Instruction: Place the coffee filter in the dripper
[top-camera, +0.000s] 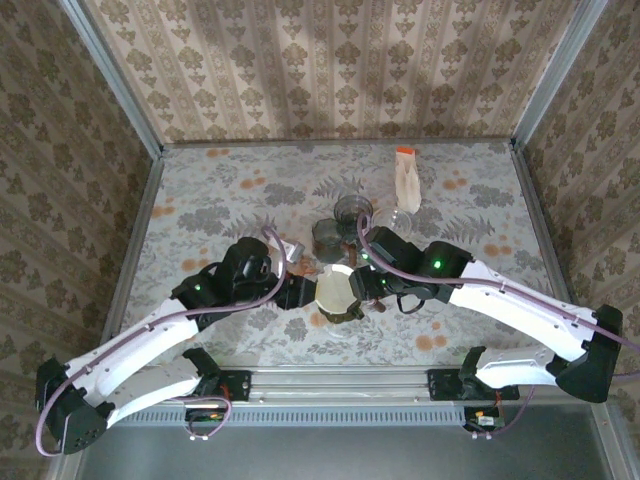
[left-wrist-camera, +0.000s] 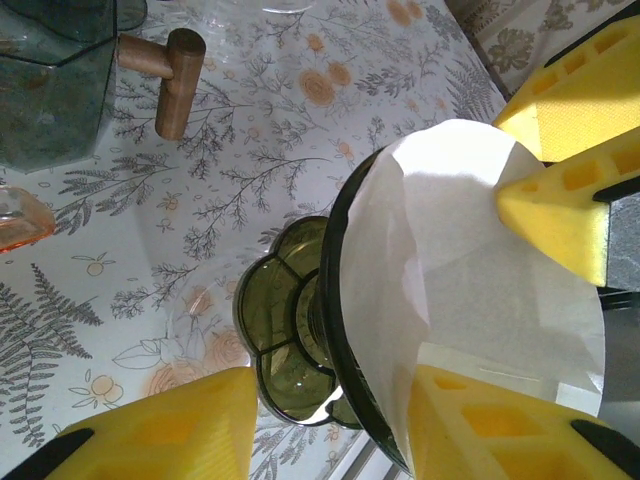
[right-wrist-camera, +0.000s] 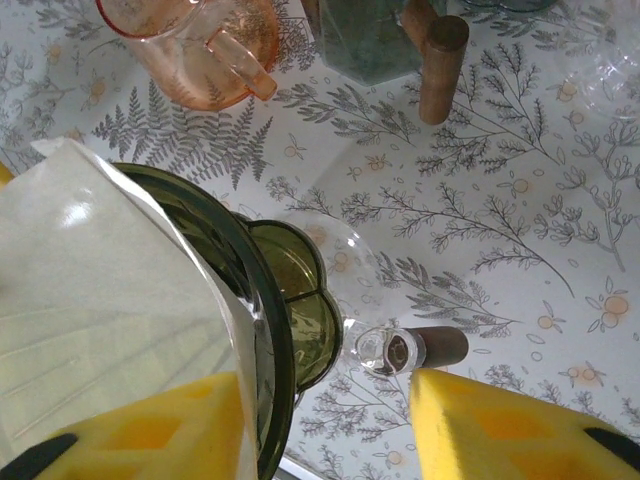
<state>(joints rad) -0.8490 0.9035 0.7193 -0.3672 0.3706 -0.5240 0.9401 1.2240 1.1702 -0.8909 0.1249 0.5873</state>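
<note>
Paper first: the coffee filter (left-wrist-camera: 470, 290) sits inside the dripper (left-wrist-camera: 285, 330). Its white edge stands proud of the dark green rim, and in my right wrist view the cone's ribs show faintly through it. The dripper stands upright on a clear glass vessel, near the table's middle.

My left gripper (left-wrist-camera: 335, 400) brackets the dripper, one finger at the scalloped base and the other on the paper side. I cannot tell whether it pinches or merely flanks. My right gripper (right-wrist-camera: 325, 385) is part open, one finger over the paper and the other outside, by a clear handle (right-wrist-camera: 410, 350) with a dark tip.

Further off stand a pink jug (right-wrist-camera: 190, 40) and a green vessel (left-wrist-camera: 50, 90) with a wooden handle.

I judge the placing nearly done; what remains is settling the paper flush and drawing both claws away
</note>
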